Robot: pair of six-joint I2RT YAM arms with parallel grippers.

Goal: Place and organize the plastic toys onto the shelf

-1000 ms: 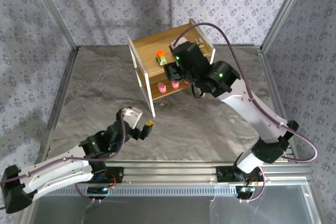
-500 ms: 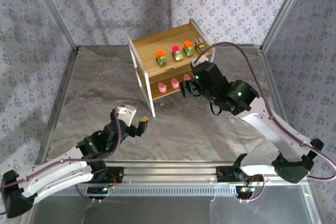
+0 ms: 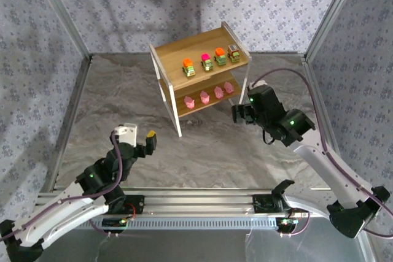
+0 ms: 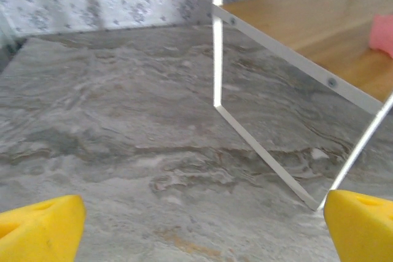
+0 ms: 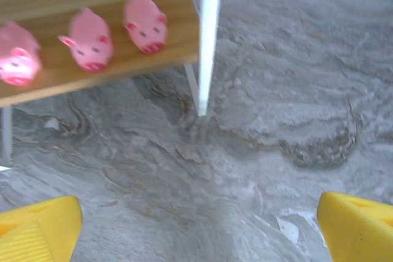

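Shelf (image 3: 174, 54): stands at the far middle of the counter (image 3: 116, 102); it has two wooden tiers in a thin white frame.
Top tier: carries four yellow-green trucks (image 3: 206, 62) in a single row. Their tops, left to right, are orange, magenta, orange and brown.
Lower tier: carries four pink figures (image 3: 204, 97) in a single row, directly beneath the trucks.
Left fingers (image 3: 150, 135): spread wide with only bare counter between them. They hang over the counter on the near-left side of the shelf, well apart from it.
Left wrist view: the shelf frame and lower tier lie ahead, with one pink figure at the right edge.
Right fingers (image 3: 239, 113): spread wide with only bare counter between them, just beside the shelf's near right white leg (image 5: 207, 35).
Right wrist view: three pink figures sit near the lower tier's edge, snouts toward the camera.
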